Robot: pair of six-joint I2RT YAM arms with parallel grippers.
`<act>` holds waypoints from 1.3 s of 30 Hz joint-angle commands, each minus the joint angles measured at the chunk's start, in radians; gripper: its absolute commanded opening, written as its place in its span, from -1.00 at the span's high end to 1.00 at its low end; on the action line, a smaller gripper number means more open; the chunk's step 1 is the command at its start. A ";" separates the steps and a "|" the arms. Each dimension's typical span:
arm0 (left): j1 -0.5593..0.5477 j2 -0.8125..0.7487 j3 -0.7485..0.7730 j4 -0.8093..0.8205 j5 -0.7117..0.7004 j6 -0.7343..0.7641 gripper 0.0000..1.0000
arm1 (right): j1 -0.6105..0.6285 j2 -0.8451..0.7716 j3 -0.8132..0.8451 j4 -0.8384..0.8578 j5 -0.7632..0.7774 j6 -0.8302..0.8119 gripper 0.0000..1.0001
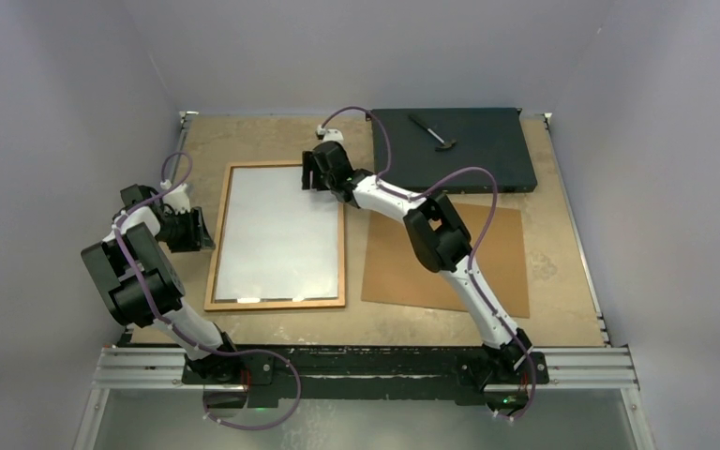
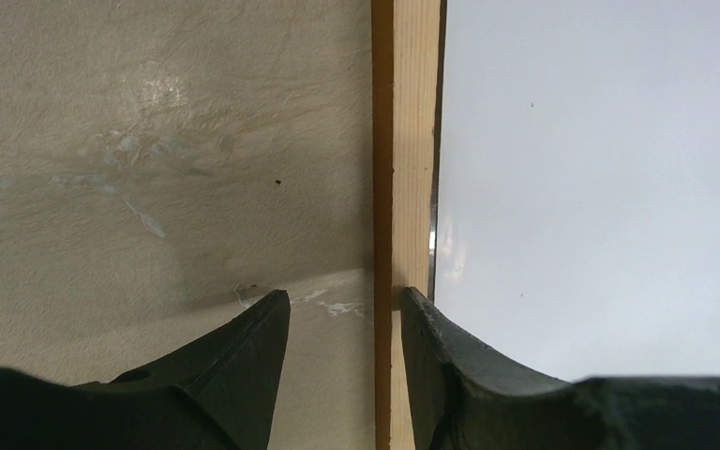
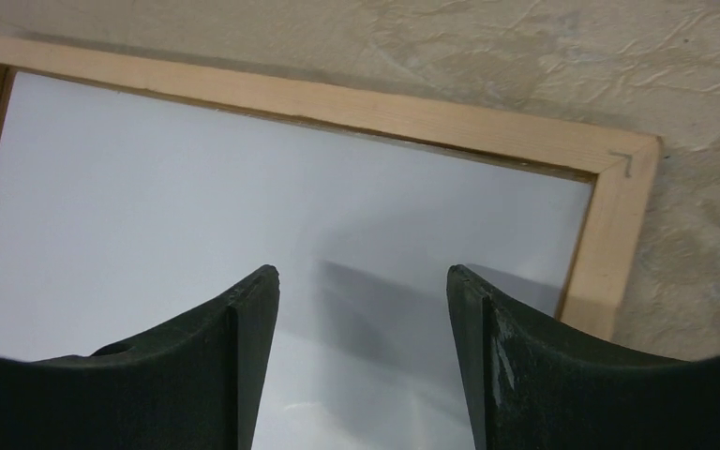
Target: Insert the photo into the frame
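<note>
The frame (image 1: pixel 277 303) lies flat on the table, a thin orange-brown wooden rectangle. A plain white sheet fills it, the photo (image 1: pixel 277 234) with its white back up; the printed side is hidden. My left gripper (image 1: pixel 202 230) is half open at the frame's left rail. In the left wrist view one finger is over the table, one over the rail, gripper (image 2: pixel 345 300) empty. My right gripper (image 1: pixel 311 173) is open and empty over the far right corner. It (image 3: pixel 363 274) hovers above the photo (image 3: pixel 197 187) inside the frame (image 3: pixel 337 98).
A brown hardboard sheet (image 1: pixel 506 244) lies right of the frame, partly under my right arm. A black flat box (image 1: pixel 497 141) sits at the back right with a small hammer-like tool (image 1: pixel 434 131) on it. Grey walls enclose the table on three sides.
</note>
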 commanded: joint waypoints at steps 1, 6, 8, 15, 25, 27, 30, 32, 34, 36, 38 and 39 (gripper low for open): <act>-0.005 0.005 0.023 0.018 -0.014 0.030 0.09 | -0.017 -0.043 -0.028 -0.016 -0.016 0.002 -0.37; -0.005 0.006 0.022 0.018 -0.016 0.029 0.10 | -0.017 -0.115 -0.060 0.048 -0.026 0.008 -0.42; -0.005 0.005 0.026 0.015 -0.018 0.029 0.09 | -0.013 -0.146 -0.063 0.056 -0.051 0.017 -0.47; -0.005 0.002 0.023 0.010 -0.019 0.033 0.10 | 0.058 -0.349 -0.272 0.132 -0.168 0.028 -0.45; -0.005 0.004 0.024 -0.003 -0.006 0.045 0.09 | 0.273 -0.381 -0.478 0.199 -0.370 -0.016 0.09; -0.005 0.007 0.033 -0.012 -0.007 0.048 0.09 | 0.309 -0.348 -0.448 0.188 -0.409 -0.041 0.20; -0.005 0.002 0.042 -0.023 -0.010 0.056 0.10 | 0.346 -0.320 -0.427 0.197 -0.457 -0.066 0.31; -0.005 -0.003 0.042 -0.025 -0.014 0.060 0.09 | 0.363 -0.302 -0.403 0.178 -0.459 -0.084 0.34; -0.005 -0.003 0.042 -0.028 -0.016 0.059 0.10 | 0.374 -0.283 -0.390 0.170 -0.461 -0.095 0.35; -0.004 -0.004 0.043 -0.030 -0.013 0.056 0.09 | 0.380 -0.262 -0.381 0.166 -0.467 -0.096 0.35; -0.005 -0.006 0.043 -0.030 -0.013 0.056 0.10 | 0.385 -0.241 -0.371 0.160 -0.465 -0.096 0.37; -0.005 -0.006 0.044 -0.032 -0.014 0.056 0.09 | 0.388 -0.234 -0.367 0.159 -0.456 -0.096 0.37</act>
